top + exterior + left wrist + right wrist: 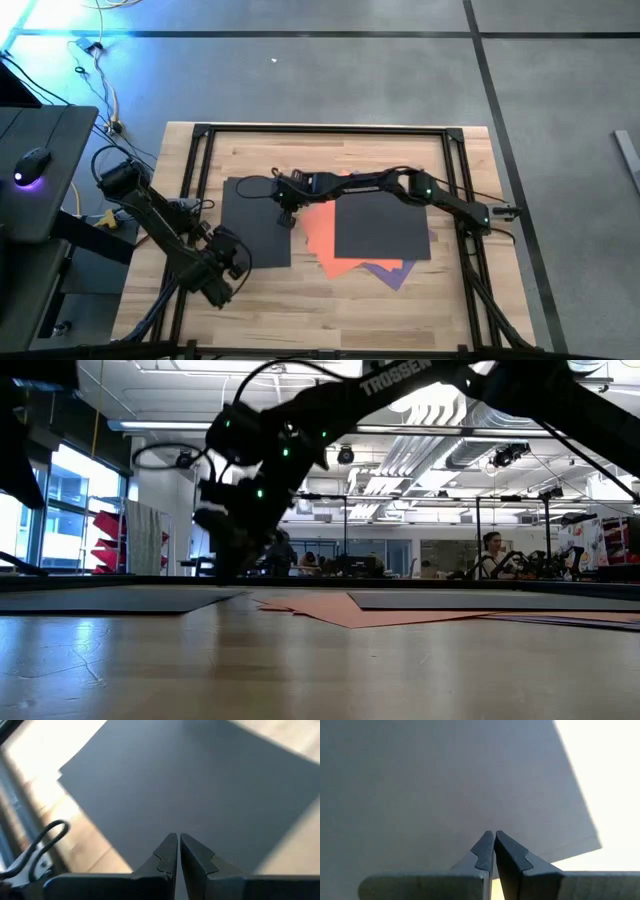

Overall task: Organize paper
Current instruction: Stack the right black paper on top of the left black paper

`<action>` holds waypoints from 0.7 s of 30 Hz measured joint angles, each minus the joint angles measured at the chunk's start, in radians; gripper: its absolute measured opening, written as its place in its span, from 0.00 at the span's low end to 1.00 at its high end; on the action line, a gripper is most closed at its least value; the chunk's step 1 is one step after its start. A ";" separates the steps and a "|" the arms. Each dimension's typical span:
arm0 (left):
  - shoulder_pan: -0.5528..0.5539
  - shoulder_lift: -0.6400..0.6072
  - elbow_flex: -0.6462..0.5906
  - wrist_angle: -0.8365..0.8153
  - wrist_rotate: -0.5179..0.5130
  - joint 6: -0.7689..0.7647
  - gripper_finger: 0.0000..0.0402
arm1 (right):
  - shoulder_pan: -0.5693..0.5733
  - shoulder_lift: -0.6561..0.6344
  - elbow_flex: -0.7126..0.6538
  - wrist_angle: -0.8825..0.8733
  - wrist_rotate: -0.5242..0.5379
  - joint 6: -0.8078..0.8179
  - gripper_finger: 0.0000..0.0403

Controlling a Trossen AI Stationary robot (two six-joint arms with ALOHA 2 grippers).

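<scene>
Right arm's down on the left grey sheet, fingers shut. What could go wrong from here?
1. The right gripper sits at the edge of the left grey sheet; dragging may crease it.
2. The orange sheet lies beside that edge and may shift too.
3. The left gripper, shut, hovers over the same sheet; the arms could collide.

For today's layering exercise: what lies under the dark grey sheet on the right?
Under that dark grey sheet an orange sheet sticks out, and a purple corner shows below it. How far they reach underneath, or whether more sheets hide there, is covered.
</scene>
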 joint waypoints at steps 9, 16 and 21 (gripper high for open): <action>-0.110 0.061 -0.092 0.651 -0.004 0.266 0.00 | -0.130 0.010 0.001 0.041 -0.039 0.092 0.00; -0.084 0.170 -0.143 0.694 0.126 0.233 0.00 | -0.154 0.050 0.001 0.040 -0.040 0.122 0.00; -0.073 0.192 -0.139 0.668 0.151 0.216 0.00 | -0.146 0.075 0.003 0.028 -0.036 0.122 0.00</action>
